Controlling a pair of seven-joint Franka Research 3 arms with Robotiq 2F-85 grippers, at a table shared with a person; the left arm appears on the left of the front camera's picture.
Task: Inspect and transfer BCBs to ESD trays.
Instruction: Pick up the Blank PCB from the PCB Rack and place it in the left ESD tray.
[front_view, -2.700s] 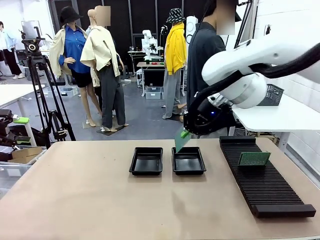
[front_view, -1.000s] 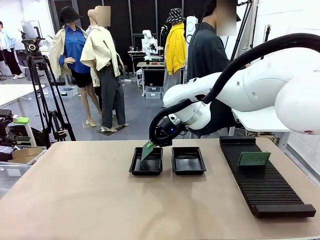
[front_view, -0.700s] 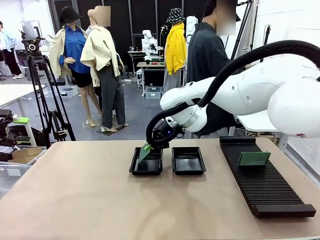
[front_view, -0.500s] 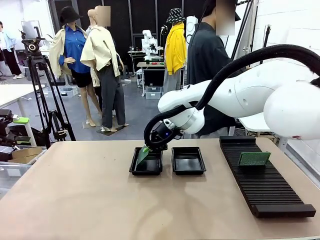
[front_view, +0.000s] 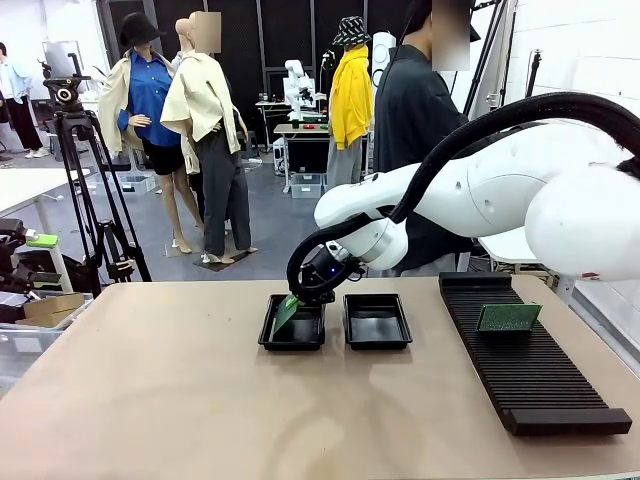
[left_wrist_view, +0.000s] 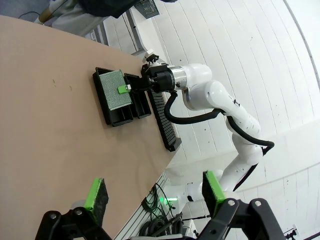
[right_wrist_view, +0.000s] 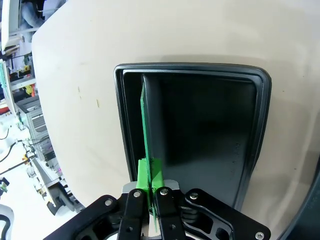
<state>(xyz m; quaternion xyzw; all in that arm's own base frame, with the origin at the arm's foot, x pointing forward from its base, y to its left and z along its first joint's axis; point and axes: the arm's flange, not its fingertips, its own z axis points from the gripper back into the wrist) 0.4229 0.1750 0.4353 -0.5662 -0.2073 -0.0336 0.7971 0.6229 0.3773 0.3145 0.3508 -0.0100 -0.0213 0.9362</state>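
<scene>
Where the right claw reaches over the bench, it is clenched on a thin green rectangular circuit board. The board is tilted, its lower end inside the left shallow black plastic tray; contact with the floor is unclear. The twin right tray is just beside. A second green board sits on a long black ribbed rack. The left claw is released, high above the bench.

The right pincer rises from the bottom edge, its green pads clamped on one end of a BCB. The board appears edge-on and reaches into an ESD tray, close along one inner wall. The tray rests on the tan bench.
</scene>
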